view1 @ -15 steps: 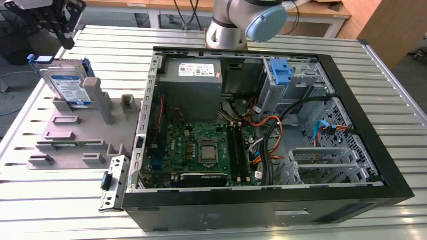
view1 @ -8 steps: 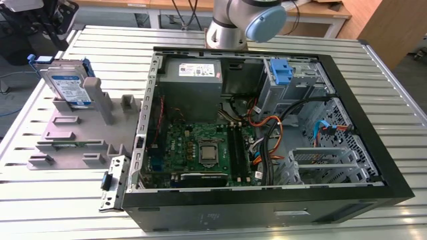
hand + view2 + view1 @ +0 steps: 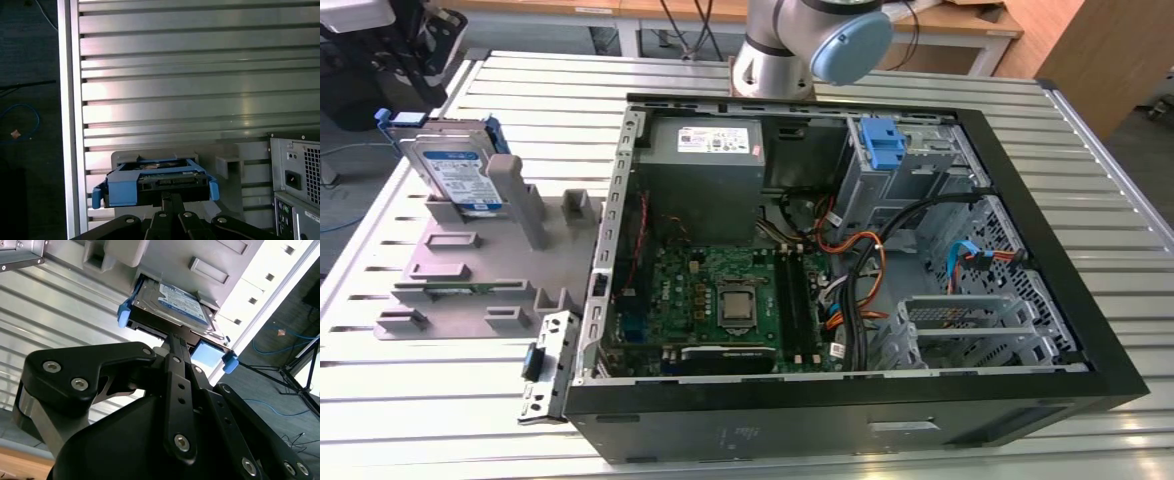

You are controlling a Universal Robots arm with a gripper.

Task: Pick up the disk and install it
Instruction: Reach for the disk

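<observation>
Closest to my wrist cameras is the black metal gripper, its two narrow fingers pressed together with no gap that I can make out and nothing clamped between them.

Straight ahead of the tips, on the line the fingers point along, sits the disk, a flat silver hard drive with a white-and-blue label in a blue plastic carrier frame. In the first wrist view the gripper is centred on the near end of the disk. That end faces me, and the drive's long axis runs on away from the tips, roughly continuing their line. The fingers lie side by side along the width of that end, not across its thin side. Whether the tips touch the frame or stop just short, I cannot tell.

From the exterior view the disk stands on edge, leaning back a little, in a grey plastic slotted holder on the ribbed aluminium table. It is on the exterior view's left, well apart from the open black computer case, so I judge nothing is installed yet.
</observation>
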